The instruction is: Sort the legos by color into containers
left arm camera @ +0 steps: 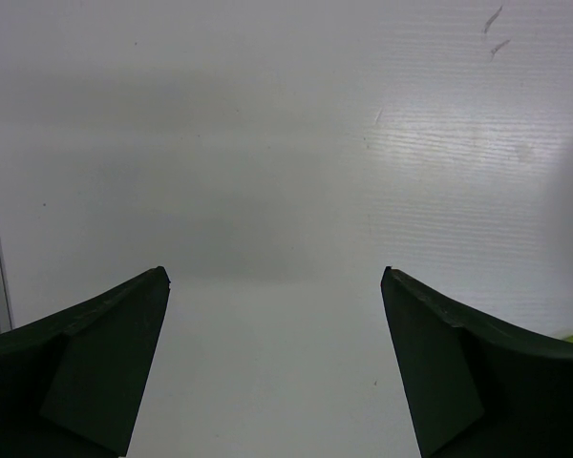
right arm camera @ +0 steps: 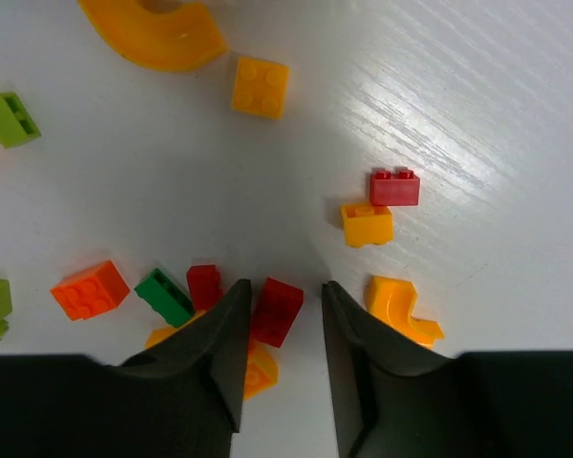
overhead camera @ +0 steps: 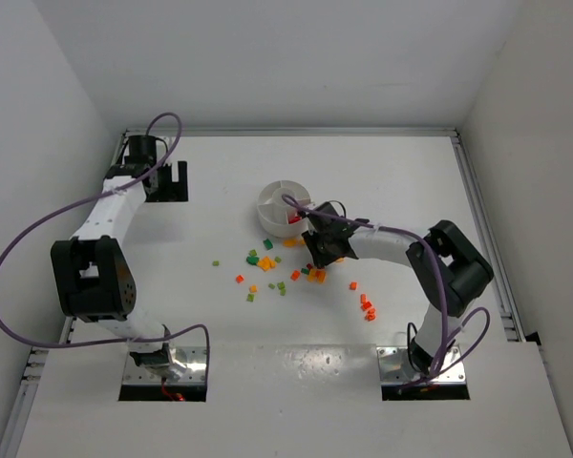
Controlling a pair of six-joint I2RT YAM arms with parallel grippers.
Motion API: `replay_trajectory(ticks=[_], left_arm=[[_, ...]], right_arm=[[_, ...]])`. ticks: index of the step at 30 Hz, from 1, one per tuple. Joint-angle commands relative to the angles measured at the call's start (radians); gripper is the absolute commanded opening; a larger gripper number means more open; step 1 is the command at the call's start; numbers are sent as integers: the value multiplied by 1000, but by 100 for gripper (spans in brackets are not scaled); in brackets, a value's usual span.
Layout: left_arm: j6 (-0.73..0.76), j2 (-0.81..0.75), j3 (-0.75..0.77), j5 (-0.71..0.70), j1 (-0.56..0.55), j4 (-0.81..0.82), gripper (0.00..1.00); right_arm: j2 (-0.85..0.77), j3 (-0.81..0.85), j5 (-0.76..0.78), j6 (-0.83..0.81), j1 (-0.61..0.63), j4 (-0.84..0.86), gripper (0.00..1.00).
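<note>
Small red, orange and green legos (overhead camera: 267,260) lie scattered on the white table in front of the round white dish (overhead camera: 267,202). One of the dish's wedge containers holds a red piece (overhead camera: 293,218). My right gripper (right arm camera: 285,283) is low over the pile with its jaws partly apart, closing. A dark red brick (right arm camera: 277,311) lies between the fingers, against the left one, with a gap to the right one. An orange brick (right arm camera: 260,367) lies just under it, and a curved orange piece (right arm camera: 398,307) sits outside the right finger. My left gripper (left arm camera: 275,275) is wide open over bare table at the back left (overhead camera: 176,181).
A second group of red bricks (overhead camera: 367,307) lies by the right arm's elbow. Metal rails (overhead camera: 484,234) run along the table's right and back edges, with white walls beyond. Purple cables (overhead camera: 19,248) loop off both arms.
</note>
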Motion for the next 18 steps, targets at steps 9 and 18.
replay_trajectory(ticks=[9,18], left_arm=[[11,-71,-18,-6,22,24,100],[21,-102,-49,5,22,51,100]], right_arm=[[-5,10,-11,6,-2,-105,0],[-235,91,-11,-55,-2,-133,0]])
